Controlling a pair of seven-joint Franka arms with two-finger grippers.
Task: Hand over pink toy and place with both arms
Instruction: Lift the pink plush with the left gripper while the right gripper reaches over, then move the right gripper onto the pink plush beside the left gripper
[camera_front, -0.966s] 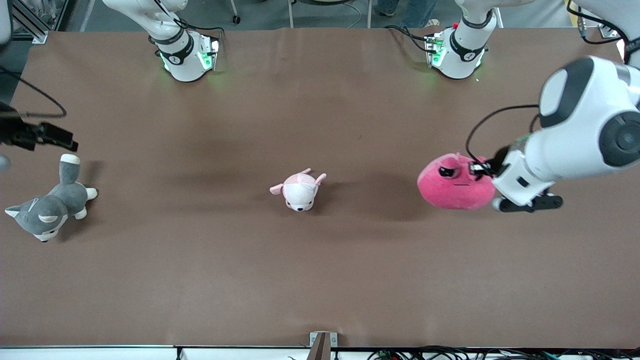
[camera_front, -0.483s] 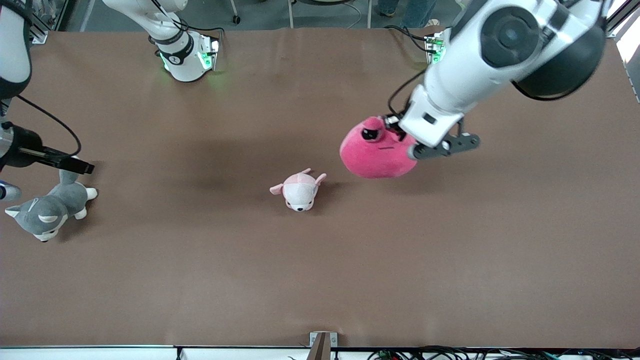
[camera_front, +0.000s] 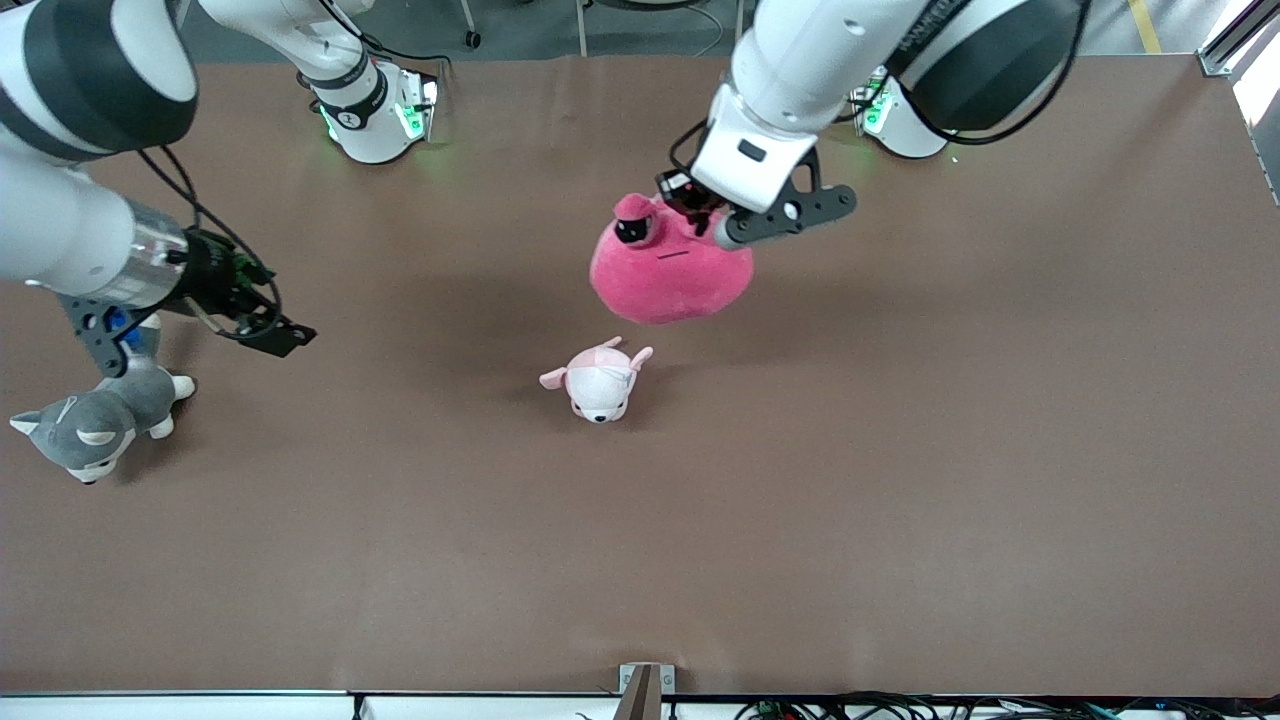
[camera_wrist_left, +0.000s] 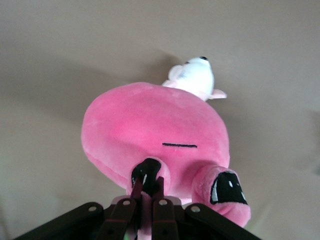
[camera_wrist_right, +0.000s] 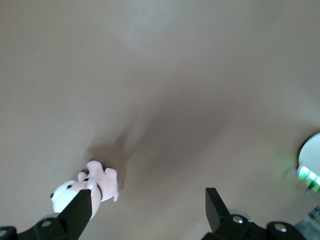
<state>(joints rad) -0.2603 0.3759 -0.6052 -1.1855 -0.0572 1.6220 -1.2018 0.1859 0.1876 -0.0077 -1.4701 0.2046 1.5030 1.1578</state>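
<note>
While the left pincer (camera_front: 700, 222) clenches the pink toy (camera_front: 668, 272) by its upper edge, the toy hangs over the table (camera_front: 900, 450) — above the small white plush (camera_front: 598, 380). Right pincer (camera_front: 215, 320) — released, over the grey plush dog (camera_front: 95, 420).

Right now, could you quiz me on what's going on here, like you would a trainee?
1. True or false: the pink toy rests on the table.
2. Which gripper holds it: A) left gripper B) right gripper?
3. Fill in: the right gripper's fingers are ____.

Key:
1. False; it hangs in the air above the small white and pink plush.
2. A.
3. Open, holding nothing, beside the grey plush dog.
</note>
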